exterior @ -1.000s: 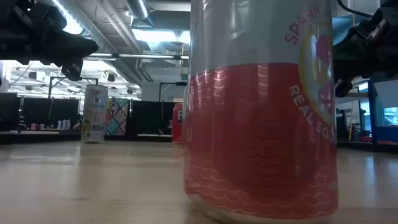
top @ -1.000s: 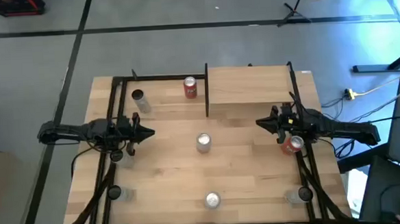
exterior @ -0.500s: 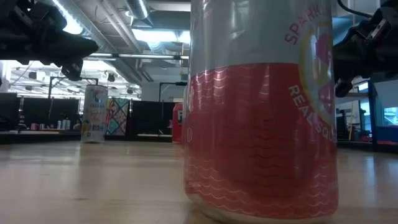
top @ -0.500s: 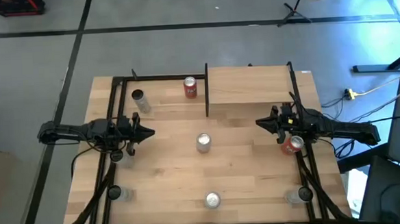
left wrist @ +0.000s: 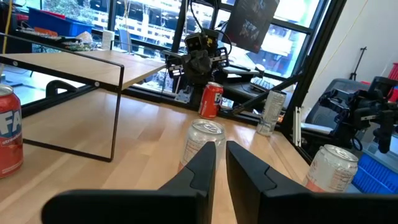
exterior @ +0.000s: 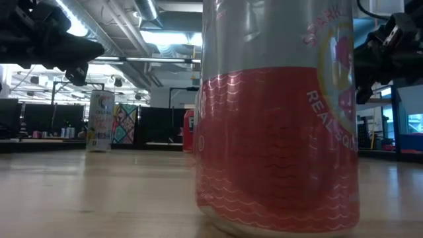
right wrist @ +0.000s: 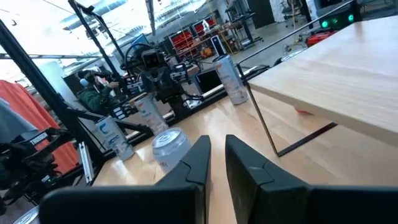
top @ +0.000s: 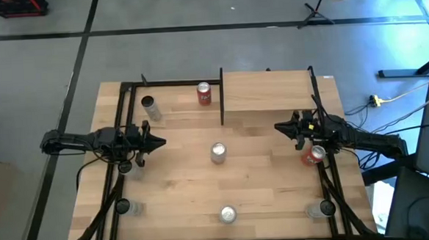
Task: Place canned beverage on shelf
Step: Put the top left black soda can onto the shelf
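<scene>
Tabletop (top: 181, 180) unchanged — right gripper (top: 277, 127) slightly nearer shelf (top: 268, 95).

Around your surface (top: 181, 188) you have grey floor (top: 196, 55) crossed by dark tape lines (top: 85, 38). Overhead run ducts and bright strip lights (exterior: 149, 10). Big windows (left wrist: 149, 28) stand beyond, and a tripod's feet (top: 315, 12) sit far right.

Can (top: 218, 152) before shelf (top: 266, 95)

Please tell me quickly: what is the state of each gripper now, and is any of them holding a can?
Left gripper: shut, holding nothing.
Right gripper: shut, holding nothing, in front of the shelf.
</scene>
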